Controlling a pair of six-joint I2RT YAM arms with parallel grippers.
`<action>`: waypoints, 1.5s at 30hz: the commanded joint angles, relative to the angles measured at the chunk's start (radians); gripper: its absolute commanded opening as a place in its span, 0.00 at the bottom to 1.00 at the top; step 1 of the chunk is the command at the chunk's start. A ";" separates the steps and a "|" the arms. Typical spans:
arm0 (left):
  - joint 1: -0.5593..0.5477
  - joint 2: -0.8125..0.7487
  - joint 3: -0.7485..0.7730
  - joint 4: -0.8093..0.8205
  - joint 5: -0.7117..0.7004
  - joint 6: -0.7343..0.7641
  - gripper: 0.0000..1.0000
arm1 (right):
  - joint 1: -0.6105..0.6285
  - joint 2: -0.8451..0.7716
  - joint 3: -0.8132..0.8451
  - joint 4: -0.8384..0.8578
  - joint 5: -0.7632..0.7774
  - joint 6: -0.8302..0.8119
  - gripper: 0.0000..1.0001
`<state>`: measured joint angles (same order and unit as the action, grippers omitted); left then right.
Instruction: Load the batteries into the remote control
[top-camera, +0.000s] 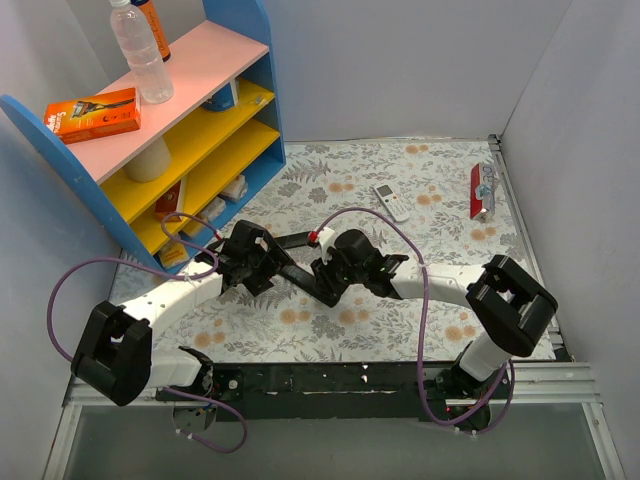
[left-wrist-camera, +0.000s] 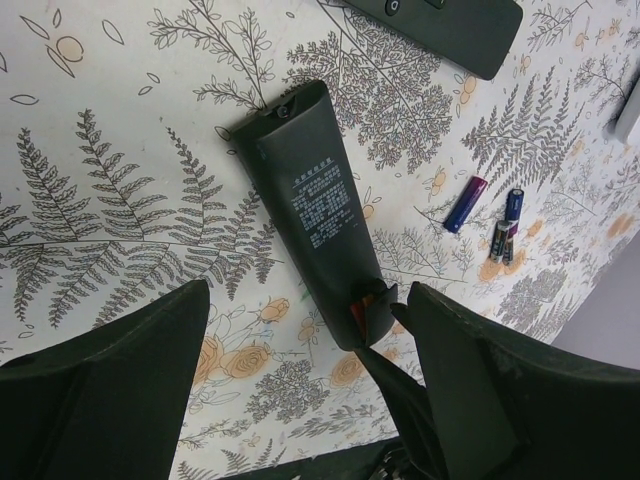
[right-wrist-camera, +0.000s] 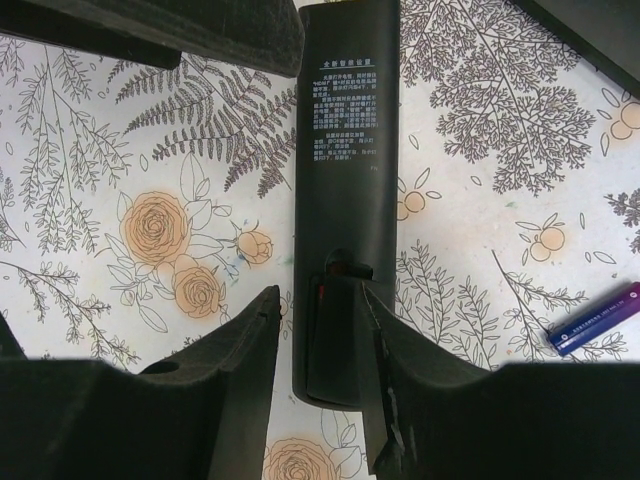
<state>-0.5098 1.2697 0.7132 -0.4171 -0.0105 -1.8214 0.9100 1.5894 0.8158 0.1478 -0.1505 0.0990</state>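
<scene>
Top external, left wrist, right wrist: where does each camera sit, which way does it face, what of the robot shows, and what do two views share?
Top external: high behind the robot, looking down on the floral table; left arm and right arm show.
Left wrist: on the left arm, facing down at the remote control and batteries; left hand frames the remote.
Right wrist: on the right arm, facing down; right hand flanks the remote's end.
Shared: both wrist views show the remote's printed back.
</scene>
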 joint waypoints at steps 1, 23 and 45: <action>0.010 -0.023 -0.004 0.017 0.001 0.014 0.81 | -0.003 -0.008 0.040 -0.016 -0.003 -0.022 0.42; 0.016 -0.012 0.005 0.020 0.009 0.022 0.81 | -0.010 0.032 0.103 -0.093 0.052 -0.042 0.52; 0.019 -0.010 0.000 0.018 0.009 0.022 0.81 | -0.011 0.063 0.106 -0.086 -0.021 -0.073 0.34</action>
<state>-0.4992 1.2697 0.7132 -0.4095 -0.0032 -1.8126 0.9031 1.6447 0.8902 0.0521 -0.1398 0.0475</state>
